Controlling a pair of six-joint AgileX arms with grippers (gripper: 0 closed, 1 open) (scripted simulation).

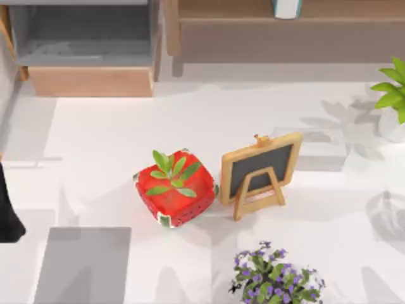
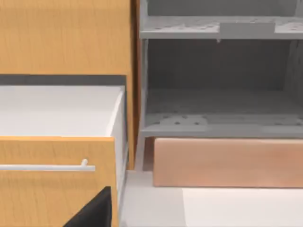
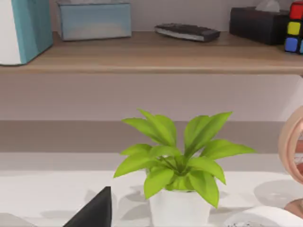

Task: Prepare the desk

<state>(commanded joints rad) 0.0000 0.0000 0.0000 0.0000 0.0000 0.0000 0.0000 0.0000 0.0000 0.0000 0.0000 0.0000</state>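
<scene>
From above: large smooth white worktop (image 1: 95,158), spread wide across the whole scene. Near its middle, a red watermelon-patterned pot with green leaves (image 1: 175,188). Just beside it on the right, a small chalkboard on a wooden easel (image 1: 259,171). At the near edge, a bushy plant with purple flowers (image 1: 275,278). At the near left, a flat grey rectangular mat (image 1: 82,266). At the far left, a light-wood shelf unit with grey compartments (image 1: 88,44). At the left edge, the dark left arm (image 1: 7,209).

From the left wrist: a dark bit of the left end effector (image 2: 92,213), close to a pulled-out wooden drawer with a silver handle (image 2: 47,167). Beside the drawer, the grey compartments (image 2: 218,71). Spread or pressed together: cannot tell.

From the right wrist: a dark bit of the right end effector (image 3: 94,210), low over the white worktop (image 3: 47,194). Near it, a bright green leafy plant in a white pot (image 3: 177,161). Behind, a long wooden shelf (image 3: 142,56) with a dark flat remote (image 3: 187,31). Spread or pressed together: cannot tell.
</scene>
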